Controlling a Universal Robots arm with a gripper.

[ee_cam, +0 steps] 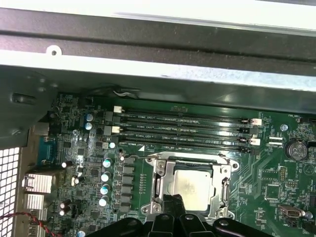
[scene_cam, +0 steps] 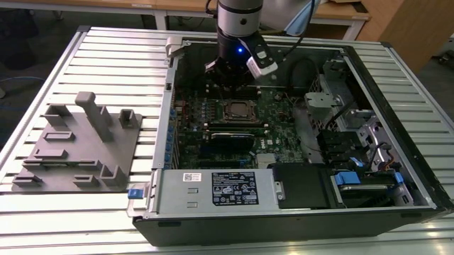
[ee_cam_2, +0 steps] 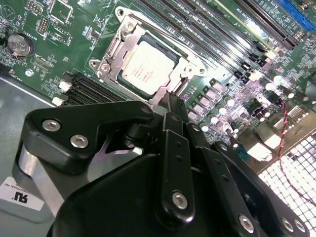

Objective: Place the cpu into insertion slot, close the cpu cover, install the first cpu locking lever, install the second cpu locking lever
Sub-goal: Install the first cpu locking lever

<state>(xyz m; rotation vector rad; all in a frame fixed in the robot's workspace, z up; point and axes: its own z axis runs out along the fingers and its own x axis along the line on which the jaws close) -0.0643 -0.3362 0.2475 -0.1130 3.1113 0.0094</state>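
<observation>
Second wrist view puts your black gripper point(ee_cam_2: 170, 98) with its fingertips drawn together to one point, nothing pinched between them, poised right at the edge of the square dark-rimmed insertion slot point(ee_cam_2: 101, 66). The cpu point(ee_cam_2: 148, 66), a flat square chip with a silvery-grey metal top, sits in that slot. The cpu cover point(ee_cam_2: 114, 49), a thin dark-silver frame plate, lies flat around the chip, which shows through its window. You can tell from the wrist views that the locking lever on the memory-slot side lies down flat along the socket's side, but you cannot tell from either wrist view how the other locking lever stands. Beyond the socket on the green circuit board point(ee_cam: 276, 182) run long narrow black memory slots point(ee_cam: 182, 126). In the exterior view, your arm hangs at upper centre over the open dark computer case point(scene_cam: 369, 79). A grey moulded fixture plate point(scene_cam: 78, 143) rests on the ribbed metal table point(scene_cam: 106, 48) at the exterior view's left.
</observation>
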